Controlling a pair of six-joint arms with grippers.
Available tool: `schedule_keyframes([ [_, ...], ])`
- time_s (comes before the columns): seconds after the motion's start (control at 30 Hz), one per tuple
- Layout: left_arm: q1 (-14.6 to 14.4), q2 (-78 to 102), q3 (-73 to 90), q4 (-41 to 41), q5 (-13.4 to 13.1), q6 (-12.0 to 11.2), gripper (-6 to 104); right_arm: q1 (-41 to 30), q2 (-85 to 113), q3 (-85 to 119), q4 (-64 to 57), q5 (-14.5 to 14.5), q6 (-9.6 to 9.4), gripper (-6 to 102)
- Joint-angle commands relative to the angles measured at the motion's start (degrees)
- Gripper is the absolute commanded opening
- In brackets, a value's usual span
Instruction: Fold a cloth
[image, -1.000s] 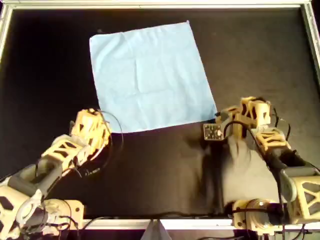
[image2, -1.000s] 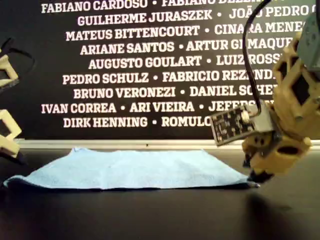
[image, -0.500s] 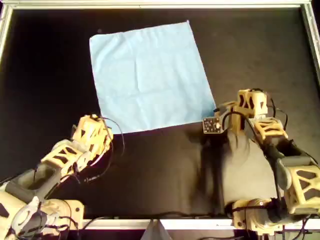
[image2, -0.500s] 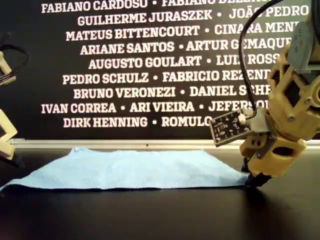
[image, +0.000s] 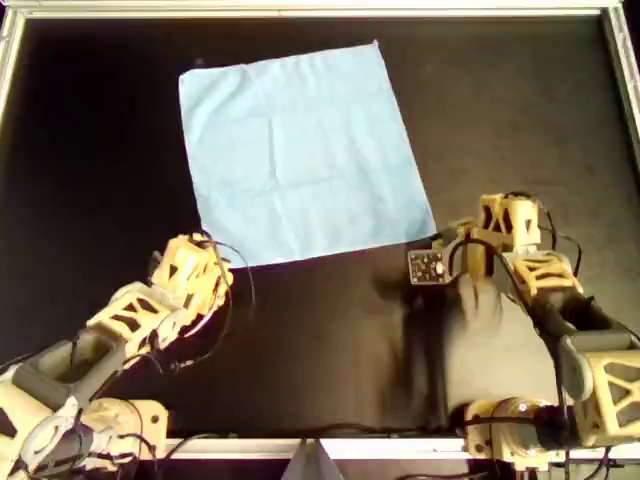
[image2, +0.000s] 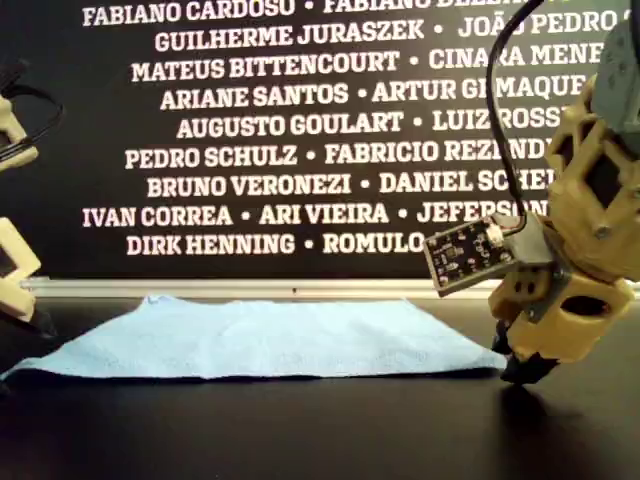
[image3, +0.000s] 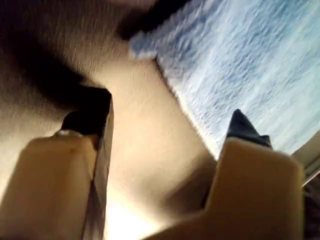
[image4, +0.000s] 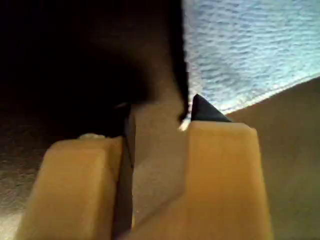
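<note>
The light-blue cloth lies flat and spread on the black table; it also shows in the exterior view. My first gripper hovers at the cloth's near corner on the overhead view's left. Its jaws are wide open and empty, with the cloth's corner just ahead. My second gripper is low at the other near corner, tips by the table. It is open and empty, and one fingertip is right at the cloth's edge.
The black table has a metal rail along its far side and both ends. A dark wall with white printed names stands behind it. A small circuit board sticks out from the second arm's wrist.
My second gripper dipped toward the cloth's corner, then drew back slightly toward the near side. My first gripper drifted a little nearer and rightward in the overhead view. The cloth has not moved.
</note>
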Motion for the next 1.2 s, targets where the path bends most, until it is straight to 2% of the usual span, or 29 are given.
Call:
schedule_keyframes([
  [0.0, -1.9, 1.1, -0.6, 0.5, -0.4, -0.3, 81, 0.3, 3.6, -0.5, 0.9, 0.2, -0.09, 48],
  [0.1, -1.1, 1.0, -0.7, 0.4, -0.6, -0.4, 81, 0.4, 3.0, -2.3, 0.9, 0.1, 0.70, 48],
  [0.37, -1.0, 0.9, -0.9, -0.2, -0.7, -0.4, 81, 0.7, -2.8, -9.1, 0.9, 0.2, 0.79, 48],
  [0.7, -1.0, -5.4, -4.5, -0.5, -0.8, -0.4, 81, 7.1, -4.1, -11.4, 0.9, 0.6, 0.79, 48],
  [0.9, -0.9, -6.3, -5.5, -0.6, -0.8, -0.4, 81, 7.0, -6.0, -13.9, 0.9, 4.0, 0.70, 48],
  [1.17, -0.9, -6.4, -5.6, -0.7, -0.8, -0.4, 81, 7.1, -8.4, -17.2, 0.9, 3.5, 0.70, 48],
])
